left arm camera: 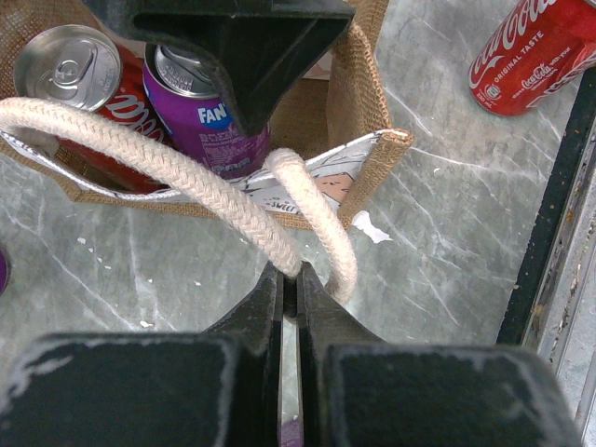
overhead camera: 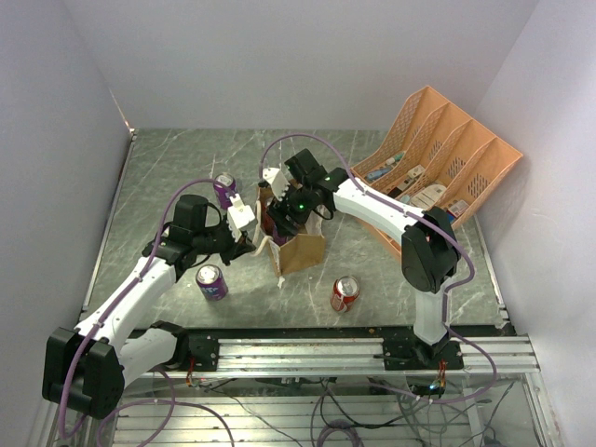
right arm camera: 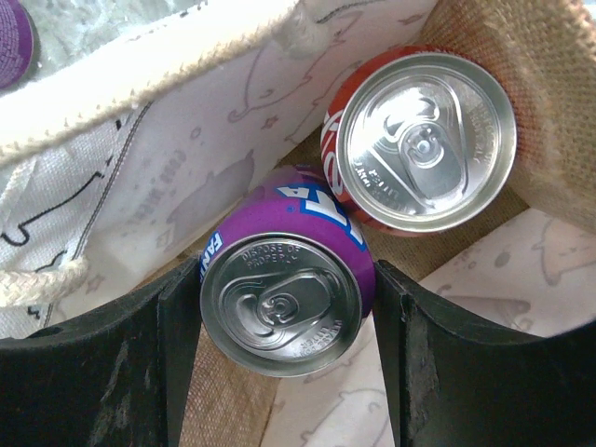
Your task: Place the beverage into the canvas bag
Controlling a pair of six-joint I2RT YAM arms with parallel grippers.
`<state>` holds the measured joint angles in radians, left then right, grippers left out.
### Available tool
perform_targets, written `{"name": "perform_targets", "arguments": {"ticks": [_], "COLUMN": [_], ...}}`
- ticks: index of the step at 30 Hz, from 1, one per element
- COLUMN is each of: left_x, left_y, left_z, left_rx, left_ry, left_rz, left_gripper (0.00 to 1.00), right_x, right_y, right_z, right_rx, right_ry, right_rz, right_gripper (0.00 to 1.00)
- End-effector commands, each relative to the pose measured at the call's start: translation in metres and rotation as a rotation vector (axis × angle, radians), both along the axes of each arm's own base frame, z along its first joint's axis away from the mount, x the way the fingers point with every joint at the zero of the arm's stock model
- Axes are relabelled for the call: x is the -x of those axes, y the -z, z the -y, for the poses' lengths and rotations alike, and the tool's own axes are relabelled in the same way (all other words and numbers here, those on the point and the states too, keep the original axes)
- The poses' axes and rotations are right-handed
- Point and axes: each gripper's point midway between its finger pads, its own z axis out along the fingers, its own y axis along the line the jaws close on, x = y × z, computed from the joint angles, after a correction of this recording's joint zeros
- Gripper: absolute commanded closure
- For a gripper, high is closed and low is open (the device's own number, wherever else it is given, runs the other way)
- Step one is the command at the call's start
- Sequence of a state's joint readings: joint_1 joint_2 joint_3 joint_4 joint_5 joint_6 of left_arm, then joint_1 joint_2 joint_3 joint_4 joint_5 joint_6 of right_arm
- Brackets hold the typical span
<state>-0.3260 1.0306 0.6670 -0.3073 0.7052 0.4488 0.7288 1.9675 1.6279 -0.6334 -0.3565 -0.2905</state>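
Right gripper reaches down into the bag mid-table, with the left gripper at the bag's left side. From the left wrist, its jaws are pinched shut on a rope handle, apparently to hold the mouth wide. From the right wrist, the fingers clamp the purple can by its sides, inside the bag beside a red can, likely so it goes down upright.

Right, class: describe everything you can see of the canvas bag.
The canvas bag is a tan woven tote, lined in white printed fabric, with cream rope handles. It stands upright on the table, mouth open. The left gripper is shut on one handle. Inside are a red can and a purple can, the latter gripped by the right gripper.
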Motion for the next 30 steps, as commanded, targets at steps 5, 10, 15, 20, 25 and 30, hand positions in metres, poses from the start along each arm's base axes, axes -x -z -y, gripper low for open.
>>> {"name": "perform_targets", "arguments": {"ticks": [5,10,15,20,25,30], "left_x": [0.005,0.004,0.004,0.005,0.005,0.006], "left_y": [-0.009,-0.009,-0.009,-0.01,-0.01,-0.012], "left_z": [0.004,0.005,0.005,0.005,0.004,0.004], "left_rx": [0.02,0.028,0.028,0.028,0.021,0.02], "left_ry": [0.054,0.049,0.049,0.052,0.054,0.056], "left_rz": [0.017,0.017,0.018,0.02,0.024,0.026], "left_gripper": [0.93,0.93,0.93,0.93,0.93,0.93], "right_x": [-0.002,0.001,0.002,0.002,0.009,0.011], "right_y": [-0.003,0.004,0.02,0.021,0.016,0.009], "right_z": [-0.026,-0.028,-0.024,-0.023,-0.026,-0.025], "right_rx": [-0.112,-0.12,-0.092,-0.085,-0.097,-0.098], "right_ry": [-0.019,-0.016,0.002,0.005,-0.02,-0.029], "right_rz": [-0.011,-0.034,-0.05,-0.049,-0.07,-0.066], "right_gripper": [0.98,0.92,0.77,0.6,0.45,0.33]}}
